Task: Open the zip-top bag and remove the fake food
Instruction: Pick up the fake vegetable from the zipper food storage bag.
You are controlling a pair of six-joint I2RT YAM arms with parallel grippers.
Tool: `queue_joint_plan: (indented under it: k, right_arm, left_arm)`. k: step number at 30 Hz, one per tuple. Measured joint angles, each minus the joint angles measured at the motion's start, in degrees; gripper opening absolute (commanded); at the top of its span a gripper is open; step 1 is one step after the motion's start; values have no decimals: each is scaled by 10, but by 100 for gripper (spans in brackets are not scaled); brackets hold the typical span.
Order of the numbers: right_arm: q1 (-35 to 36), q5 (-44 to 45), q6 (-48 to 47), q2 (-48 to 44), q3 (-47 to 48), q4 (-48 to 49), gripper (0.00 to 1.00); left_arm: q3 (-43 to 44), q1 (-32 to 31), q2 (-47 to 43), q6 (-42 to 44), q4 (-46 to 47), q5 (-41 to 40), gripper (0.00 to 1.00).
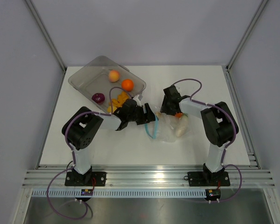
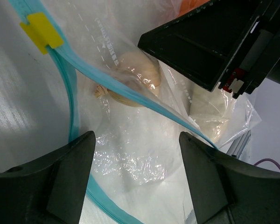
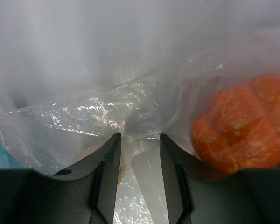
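zip-top bag (image 1: 167, 132): clear, mouth open, flat | fake food (image 1: 181, 127): some inside

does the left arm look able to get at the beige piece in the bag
Probably yes: the left tool is open at the parted mouth of the bag, with the beige piece inside, partly under the upper zip strip.

The zip-top bag (image 1: 168, 134) is clear, with a teal zip strip (image 2: 73, 109) and a yellow slider (image 2: 42, 30). Inside are an orange piece (image 3: 238, 126), a white piece (image 1: 181, 127) and a beige piece (image 2: 135, 77). The grey translucent tray (image 1: 81, 77) at the white table's (image 1: 107, 149) far left corner holds an orange ball (image 1: 127, 84) and a purple piece (image 1: 98, 97).
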Motion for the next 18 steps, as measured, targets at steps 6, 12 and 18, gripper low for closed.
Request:
queue_joint_plan:
  k: [6, 12, 18]
  right_arm:
    - [2, -20, -2, -1, -2, 8, 46]
    - [5, -74, -20, -2, -2, 12, 47]
    - [8, -111, -35, -2, -2, 16, 47]
  left_arm:
    - [6, 0, 0, 10, -3, -9, 78]
    - [22, 0, 1, 16, -12, -12, 79]
    - [30, 0, 3, 23, -26, -13, 79]
